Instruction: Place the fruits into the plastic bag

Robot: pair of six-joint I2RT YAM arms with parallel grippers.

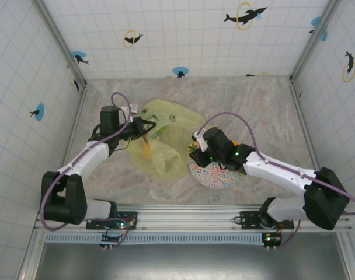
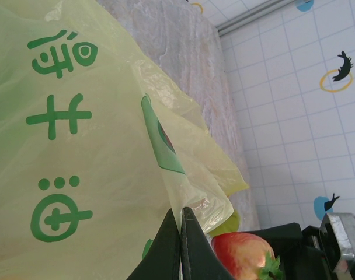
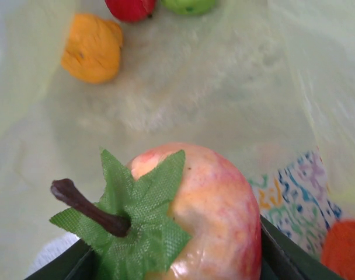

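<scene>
My right gripper (image 3: 177,259) is shut on a red-and-yellow apple (image 3: 215,204) with a green cloth leaf and a brown stem, held at the mouth of the yellow-green plastic bag (image 1: 166,153). Through the bag's film I see an orange (image 3: 91,48), a red fruit (image 3: 129,7) and a green fruit (image 3: 188,4). My left gripper (image 2: 181,211) is shut on the bag's edge (image 2: 166,169) and holds it up. The same apple (image 2: 242,254) shows just right of the left fingers. From above, the right gripper (image 1: 195,149) sits at the bag's right side and the left gripper (image 1: 143,128) at its left.
A round speckled plate (image 1: 215,176) lies under the right wrist, and an orange (image 3: 344,248) rests on the plate (image 3: 294,192). Tiled walls close in the table on three sides. Bare marbled tabletop (image 1: 253,105) stretches behind and to the right of the bag.
</scene>
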